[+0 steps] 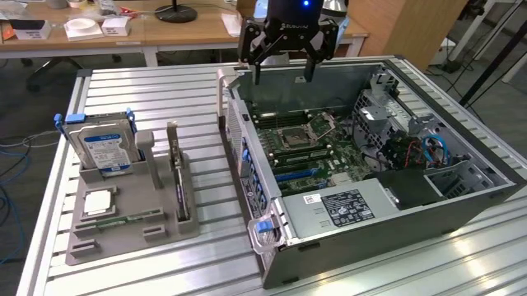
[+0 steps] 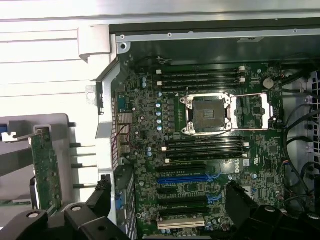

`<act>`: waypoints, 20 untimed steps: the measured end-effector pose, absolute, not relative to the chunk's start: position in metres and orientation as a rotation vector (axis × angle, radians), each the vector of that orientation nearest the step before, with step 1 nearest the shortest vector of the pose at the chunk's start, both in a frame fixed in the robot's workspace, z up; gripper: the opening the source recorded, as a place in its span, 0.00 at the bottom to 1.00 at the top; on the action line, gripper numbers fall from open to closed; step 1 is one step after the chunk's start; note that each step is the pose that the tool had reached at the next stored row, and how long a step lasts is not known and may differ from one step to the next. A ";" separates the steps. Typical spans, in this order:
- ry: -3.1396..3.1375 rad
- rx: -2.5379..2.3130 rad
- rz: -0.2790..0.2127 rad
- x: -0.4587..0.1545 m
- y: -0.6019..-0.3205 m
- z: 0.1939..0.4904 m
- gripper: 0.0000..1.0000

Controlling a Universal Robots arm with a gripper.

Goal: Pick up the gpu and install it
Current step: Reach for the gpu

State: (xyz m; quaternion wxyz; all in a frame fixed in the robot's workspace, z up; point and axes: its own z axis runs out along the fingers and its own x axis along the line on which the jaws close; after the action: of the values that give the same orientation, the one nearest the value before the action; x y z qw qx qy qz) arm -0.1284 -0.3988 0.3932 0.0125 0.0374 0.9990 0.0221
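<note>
Wooden desks are seen behind the slatted table, on which one open computer case is set. One gpu is stood on edge in one grey holder beside the case, its long axis parallel to the case's wall. One end effector is held spread and empty above the case. One hard drive is made out in the exterior view, while the gpu's green board face is presented in the wrist view.

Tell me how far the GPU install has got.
Nothing done yet: the gpu stands on edge in the grey holder, untouched. The gripper hangs open and empty over the computer case. The blue expansion slot is empty; pickup and install both remain.
</note>
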 end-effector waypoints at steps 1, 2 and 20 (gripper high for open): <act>3.114 0.116 0.069 -0.128 -0.399 0.393 0.99; 3.114 0.116 0.069 -0.128 -0.399 0.393 0.97; 3.114 0.117 0.069 -0.128 -0.399 0.393 0.26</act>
State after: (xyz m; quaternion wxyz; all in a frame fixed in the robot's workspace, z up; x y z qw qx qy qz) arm -0.1285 -0.3988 0.3932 0.0125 0.0374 0.9990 0.0220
